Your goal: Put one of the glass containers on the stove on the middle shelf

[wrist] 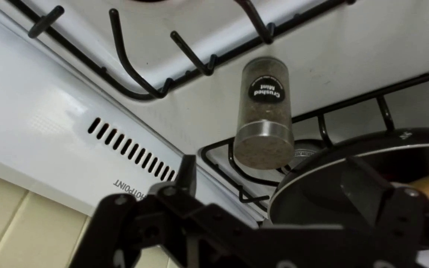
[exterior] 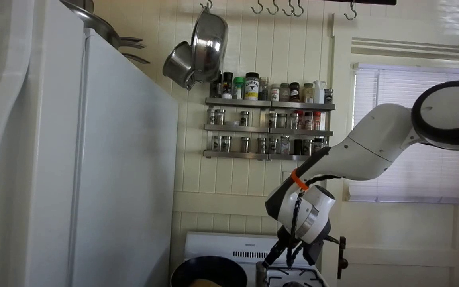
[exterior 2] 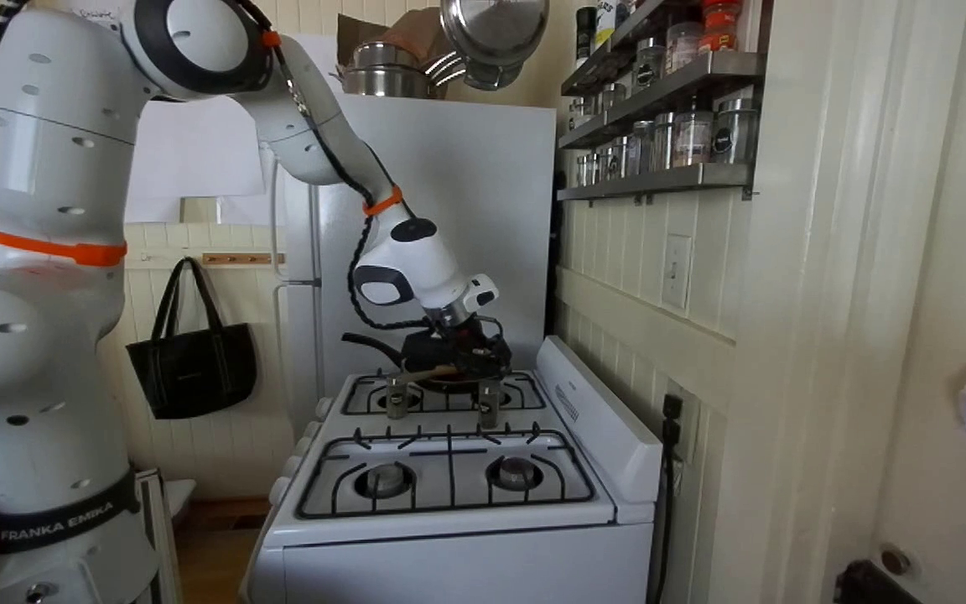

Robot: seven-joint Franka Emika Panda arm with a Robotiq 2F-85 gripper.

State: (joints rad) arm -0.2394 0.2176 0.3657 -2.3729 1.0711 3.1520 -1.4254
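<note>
The white stove (exterior 2: pixel 449 541) has black burner grates and a white back panel (exterior: pixel 213 241). Two small glass jars stand upright between its grates: one near the front (exterior 2: pixel 397 398), the other near the back panel (exterior 2: pixel 489 403). The latter, labelled Crushed Mint, shows in the wrist view (wrist: pixel 264 111) with its metal lid towards me. My gripper (wrist: pixel 274 169) is open and empty, its fingers apart, with the jar just beyond the fingertips and untouched. The gripper also shows low over the stove in both exterior views (exterior: pixel 289 261) (exterior 2: pixel 480 356). The middle shelf (exterior: pixel 236 128) holds small jars; it also shows here (exterior 2: pixel 667 99).
A black pan (wrist: pixel 311 193) with a wooden utensil sits on the far burners, close to the gripper. The refrigerator (exterior: pixel 126 159) stands beyond the stove. The top shelf (exterior: pixel 237 102) and bottom shelf (exterior: pixel 235 155) also hold jars. Metal pans (exterior: pixel 209 44) hang left of the rack.
</note>
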